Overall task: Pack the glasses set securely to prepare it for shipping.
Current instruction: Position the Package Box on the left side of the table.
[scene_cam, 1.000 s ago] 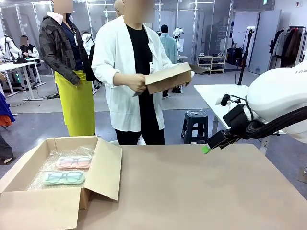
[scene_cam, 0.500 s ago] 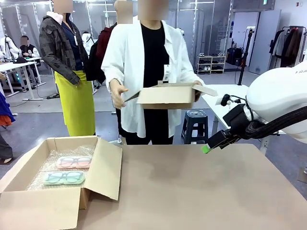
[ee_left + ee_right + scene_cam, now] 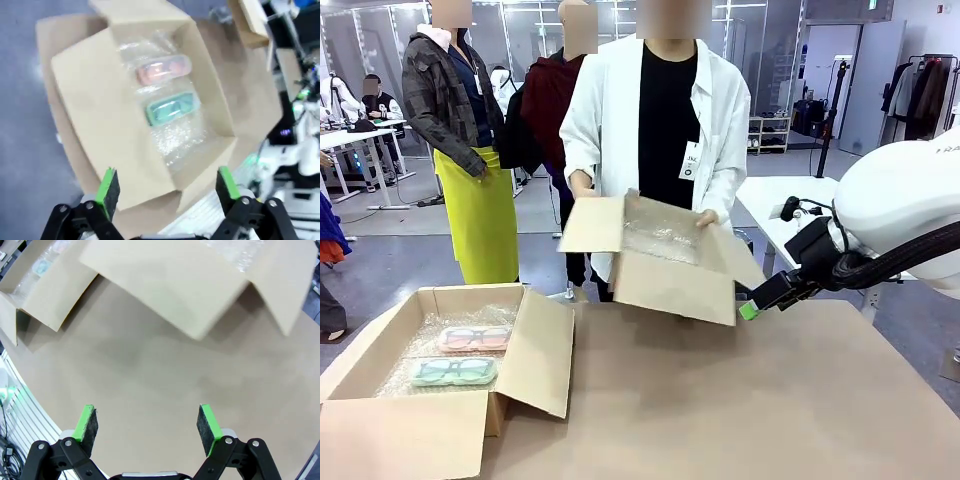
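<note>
The pink case [image 3: 473, 339] and the mint green case [image 3: 453, 372] lie flat side by side on bubble wrap [image 3: 430, 345] inside an open cardboard box [image 3: 535, 355] at the left end of the brown surface [image 3: 740, 410], the pink one farther from the robot. In the left wrist view both cases [image 3: 162, 71] [image 3: 170, 108] sit near the middle of the box, with bare wrap around them. The left gripper [image 3: 168, 186] hangs above the box, jaws spread wide and holding nothing. The middle and right of the surface lie bare. A person in a white coat holds a second box [image 3: 660, 260], lined with bubble wrap, tilted over the far edge. The right gripper [image 3: 146, 424] hovers over bare surface, jaws released. A badge on the coat cannot be read.
</note>
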You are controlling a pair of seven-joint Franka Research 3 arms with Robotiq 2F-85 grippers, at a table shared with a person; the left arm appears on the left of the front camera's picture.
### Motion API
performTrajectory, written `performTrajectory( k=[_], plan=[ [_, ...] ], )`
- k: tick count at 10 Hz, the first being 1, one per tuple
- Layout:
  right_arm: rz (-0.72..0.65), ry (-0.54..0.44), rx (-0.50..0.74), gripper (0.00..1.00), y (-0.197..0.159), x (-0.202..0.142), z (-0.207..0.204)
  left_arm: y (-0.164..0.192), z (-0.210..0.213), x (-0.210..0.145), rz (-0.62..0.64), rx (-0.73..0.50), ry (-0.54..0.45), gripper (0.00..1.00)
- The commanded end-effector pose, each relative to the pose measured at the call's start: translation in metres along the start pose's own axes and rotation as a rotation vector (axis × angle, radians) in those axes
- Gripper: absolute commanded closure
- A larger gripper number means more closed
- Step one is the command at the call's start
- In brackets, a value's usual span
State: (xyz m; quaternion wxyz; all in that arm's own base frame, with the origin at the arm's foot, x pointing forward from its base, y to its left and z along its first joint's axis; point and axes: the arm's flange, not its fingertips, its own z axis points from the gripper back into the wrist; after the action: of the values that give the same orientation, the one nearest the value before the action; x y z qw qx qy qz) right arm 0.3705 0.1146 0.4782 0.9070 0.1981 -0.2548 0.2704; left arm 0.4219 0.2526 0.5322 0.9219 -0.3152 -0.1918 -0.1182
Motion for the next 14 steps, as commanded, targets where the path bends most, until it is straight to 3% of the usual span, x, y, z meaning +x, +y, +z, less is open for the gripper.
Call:
performTrajectory(
  k=[1, 4, 5, 8, 14],
  plan=[
    [-0.014, -0.005, -0.013, 0.00, 0.005, -0.002, -0.002, -0.093, -0.030, 0.038, -0.183, 0.128, 0.094, 0.03],
    [-0.014, -0.005, -0.013, 0.00, 0.005, -0.002, -0.002, -0.213, -0.094, 0.074, -0.443, 0.182, 0.218, 0.03],
    [-0.014, -0.005, -0.013, 0.00, 0.005, -0.002, -0.002, -0.231, -0.112, 0.077, -0.470, 0.196, 0.237, 0.03],
    [-0.014, -0.005, -0.013, 0.00, 0.005, -0.002, -0.002, -0.243, -0.142, 0.077, -0.535, 0.271, 0.219, 0.00],
    [-0.014, -0.005, -0.013, 0.00, 0.005, -0.002, -0.002, -0.232, -0.166, 0.065, -0.551, 0.251, 0.234, 0.00]
  ],
)
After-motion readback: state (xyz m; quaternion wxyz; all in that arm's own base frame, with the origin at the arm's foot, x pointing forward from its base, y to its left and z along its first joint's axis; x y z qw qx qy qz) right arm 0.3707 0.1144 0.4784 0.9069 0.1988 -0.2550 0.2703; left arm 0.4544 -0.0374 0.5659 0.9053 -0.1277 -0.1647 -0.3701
